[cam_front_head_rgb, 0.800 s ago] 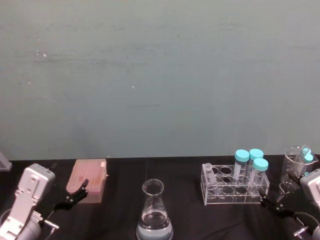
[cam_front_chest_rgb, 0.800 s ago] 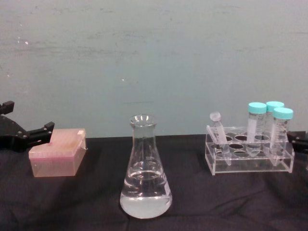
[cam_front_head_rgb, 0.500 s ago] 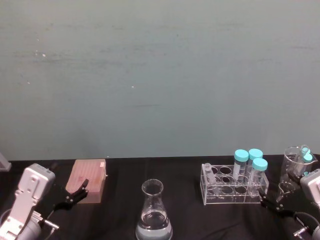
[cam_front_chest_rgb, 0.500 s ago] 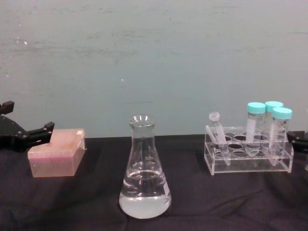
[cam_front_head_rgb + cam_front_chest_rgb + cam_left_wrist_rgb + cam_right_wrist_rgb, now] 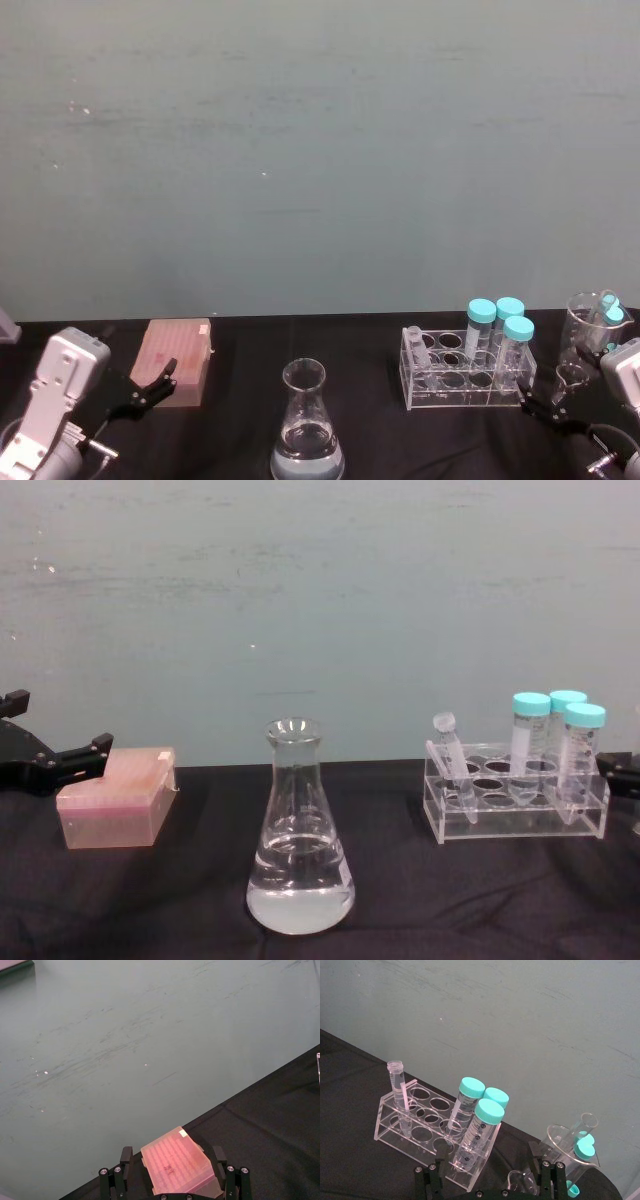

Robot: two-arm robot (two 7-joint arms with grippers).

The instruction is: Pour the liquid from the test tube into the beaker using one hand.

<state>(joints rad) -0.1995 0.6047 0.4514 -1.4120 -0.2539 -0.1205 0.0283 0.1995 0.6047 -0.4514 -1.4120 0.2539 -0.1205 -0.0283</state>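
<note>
so far nothing of the pour looks begun, and every step is left: grasp, lift, carry, tip. at the far left the left gripper (image 5: 150, 387) hangs low over the bench (image 5: 240, 385), its fingers spread wide and holding nothing, just short of a pink tip box (image 5: 178, 358). in the middle stands the beaker (image 5: 308, 432), upright, with a pool of clear liquid (image 5: 300, 898) in its wide base. further right the test tube (image 5: 416, 346) leans in the left end of a clear rack (image 5: 452, 388), uncapped, with three turquoise-capped tubes (image 5: 497, 322) at the other end. how much liquid the slim tube holds i cannot tell. the right gripper (image 5: 545, 406) waits just right of the rack, fingers wide and empty, near a small glass vessel (image 5: 583, 335). the chest view gives the beaker's fill level and the tube's tilt from the side. the right wrist view adds the tube's open mouth and the gap between the right fingers. the left wrist view shows the pink box framed between the left ones.
</note>
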